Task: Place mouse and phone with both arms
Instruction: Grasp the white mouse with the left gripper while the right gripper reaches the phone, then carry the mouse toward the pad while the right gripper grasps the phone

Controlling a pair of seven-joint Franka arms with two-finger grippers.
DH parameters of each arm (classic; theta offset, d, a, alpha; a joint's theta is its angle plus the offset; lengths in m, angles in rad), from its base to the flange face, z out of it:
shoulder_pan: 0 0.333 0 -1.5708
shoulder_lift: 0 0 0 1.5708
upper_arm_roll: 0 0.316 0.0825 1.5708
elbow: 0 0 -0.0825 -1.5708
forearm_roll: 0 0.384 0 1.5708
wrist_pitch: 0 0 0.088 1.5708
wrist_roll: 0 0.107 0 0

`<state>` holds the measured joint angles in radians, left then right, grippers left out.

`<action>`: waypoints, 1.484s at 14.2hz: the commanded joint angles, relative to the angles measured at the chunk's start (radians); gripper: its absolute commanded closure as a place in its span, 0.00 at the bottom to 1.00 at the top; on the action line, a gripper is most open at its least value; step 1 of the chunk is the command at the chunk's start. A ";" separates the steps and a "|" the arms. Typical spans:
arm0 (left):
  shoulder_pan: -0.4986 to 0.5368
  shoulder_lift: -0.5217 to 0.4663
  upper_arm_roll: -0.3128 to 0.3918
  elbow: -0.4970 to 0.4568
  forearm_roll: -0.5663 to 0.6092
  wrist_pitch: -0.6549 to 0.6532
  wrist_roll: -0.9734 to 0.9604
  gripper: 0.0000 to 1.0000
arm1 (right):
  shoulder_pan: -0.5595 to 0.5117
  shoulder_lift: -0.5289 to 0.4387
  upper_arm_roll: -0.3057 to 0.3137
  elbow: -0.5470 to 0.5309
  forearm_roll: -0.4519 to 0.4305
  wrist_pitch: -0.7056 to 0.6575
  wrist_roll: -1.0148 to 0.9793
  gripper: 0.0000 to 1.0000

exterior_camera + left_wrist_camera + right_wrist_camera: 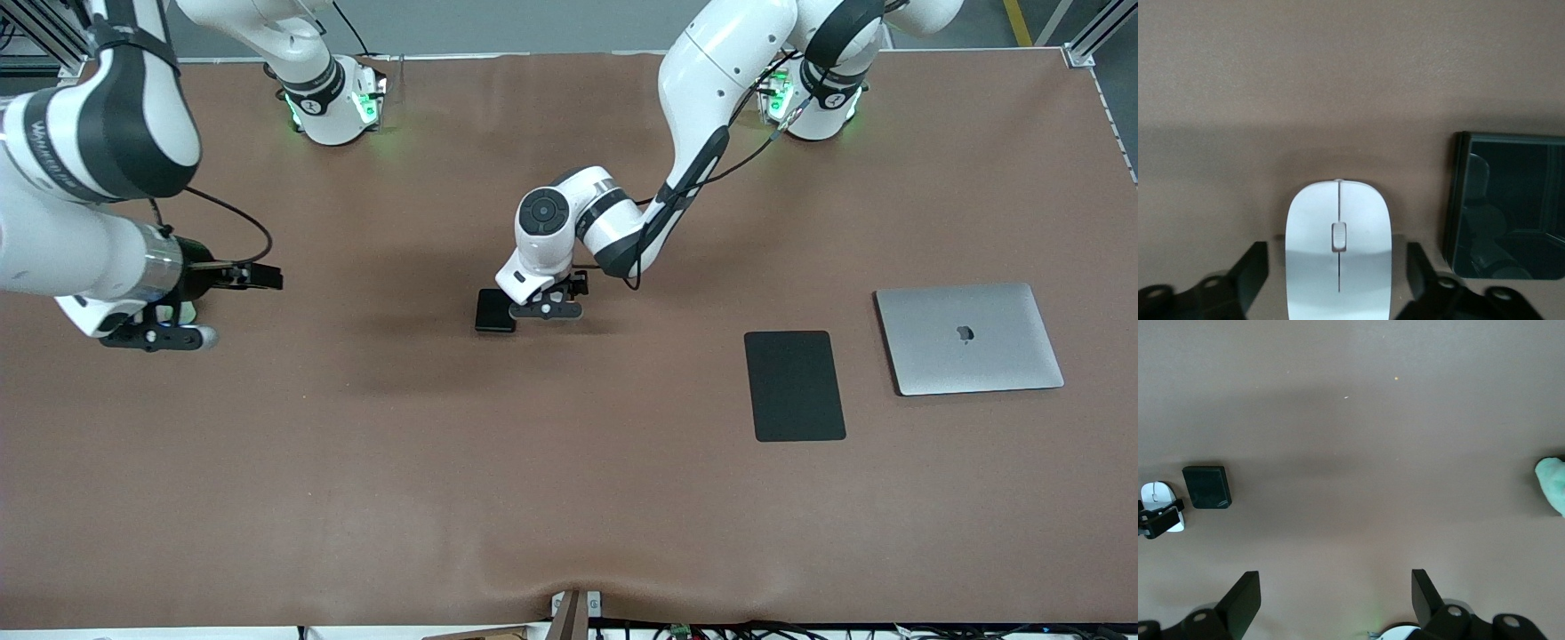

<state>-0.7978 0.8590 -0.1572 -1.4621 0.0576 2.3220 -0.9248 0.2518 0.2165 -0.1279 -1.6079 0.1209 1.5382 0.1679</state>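
White mouse (1338, 257) sits between my left claw's (1337, 273) spread fingers, ungripped, phone (1507, 203) beside it; right claw (1331, 603) is moving, open; both placements remain

Glossy smooth white plastic on the mouse (1338, 257). Mirror-like black gloss on the phone (1506, 203), reflecting shapes. Matt brown, faintly grained covering over the table (356, 462). Matt black mouse pad (794, 385). Brushed silver metal laptop (967, 338).
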 commanded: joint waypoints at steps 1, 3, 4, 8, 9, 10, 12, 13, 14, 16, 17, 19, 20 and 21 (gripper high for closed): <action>-0.017 0.021 0.013 0.026 0.024 0.011 -0.025 0.74 | 0.064 -0.006 -0.007 -0.067 0.016 0.065 0.077 0.00; -0.015 0.020 0.013 0.026 0.027 0.010 -0.008 1.00 | 0.093 -0.006 -0.007 -0.098 0.016 0.111 0.104 0.00; -0.014 0.017 0.013 0.026 0.028 0.010 0.004 1.00 | 0.105 -0.008 -0.007 -0.113 0.016 0.129 0.104 0.00; 0.008 -0.029 0.013 0.017 0.028 -0.015 0.004 1.00 | 0.139 -0.008 -0.007 -0.179 0.032 0.215 0.105 0.00; 0.020 -0.064 0.013 0.016 0.028 -0.057 0.004 1.00 | 0.144 -0.008 -0.007 -0.197 0.054 0.238 0.105 0.00; 0.026 -0.084 0.010 0.017 0.027 -0.094 0.006 1.00 | 0.147 -0.008 -0.007 -0.220 0.068 0.264 0.105 0.00; 0.028 -0.110 0.011 0.017 0.024 -0.130 0.008 1.00 | 0.170 -0.008 -0.007 -0.269 0.075 0.327 0.105 0.00; 0.032 -0.127 0.011 0.017 0.024 -0.144 0.004 1.00 | 0.184 -0.008 -0.007 -0.292 0.075 0.359 0.107 0.00; 0.043 -0.144 0.011 0.017 0.024 -0.157 0.006 1.00 | 0.197 -0.006 -0.007 -0.311 0.078 0.393 0.111 0.00; 0.083 -0.196 0.007 0.011 0.021 -0.211 0.020 1.00 | 0.230 0.006 -0.007 -0.346 0.106 0.460 0.130 0.00; 0.112 -0.222 0.002 0.011 0.015 -0.242 0.038 1.00 | 0.253 0.020 -0.007 -0.363 0.123 0.503 0.148 0.00; 0.152 -0.247 -0.004 0.012 0.007 -0.286 0.070 1.00 | 0.294 0.055 -0.007 -0.374 0.140 0.568 0.198 0.00; 0.163 -0.255 -0.002 0.011 0.007 -0.289 0.070 1.00 | 0.316 0.075 -0.007 -0.374 0.141 0.592 0.229 0.00; 0.181 -0.264 -0.002 0.009 0.005 -0.289 0.070 1.00 | 0.337 0.093 -0.007 -0.374 0.141 0.624 0.257 0.00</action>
<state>-0.6427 0.6294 -0.1496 -1.4257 0.0627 2.0449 -0.8623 0.5471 0.2756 -0.1266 -1.9834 0.2399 2.1149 0.3700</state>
